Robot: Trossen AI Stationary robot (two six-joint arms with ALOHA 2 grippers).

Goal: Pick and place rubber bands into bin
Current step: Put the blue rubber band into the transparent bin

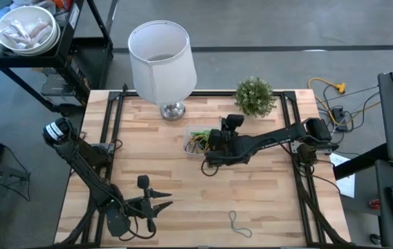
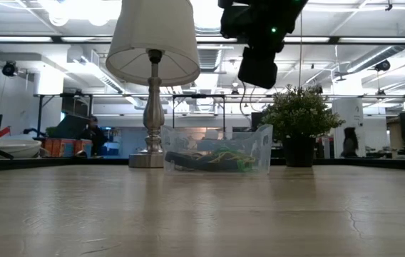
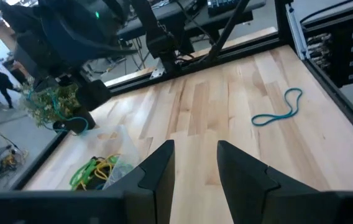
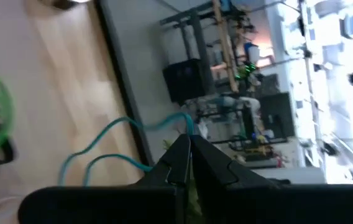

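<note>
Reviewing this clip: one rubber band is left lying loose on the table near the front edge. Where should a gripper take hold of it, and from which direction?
The loose rubber band lies flat on the wood, a long thin loop with a twist. Probably best pinched from straight above, fingers straddling the narrow twisted middle where both strands run close together. The left gripper is open and nearer; the right gripper is over the bin.

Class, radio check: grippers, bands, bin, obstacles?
Right gripper shut on a band above the bin. Left gripper open, idle. One band left on table. Nothing blocking.

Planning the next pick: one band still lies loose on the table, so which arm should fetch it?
Probably the left. Its open claw sits near the loose rubber band, while the right claw, shut, hangs over the bin.
</note>
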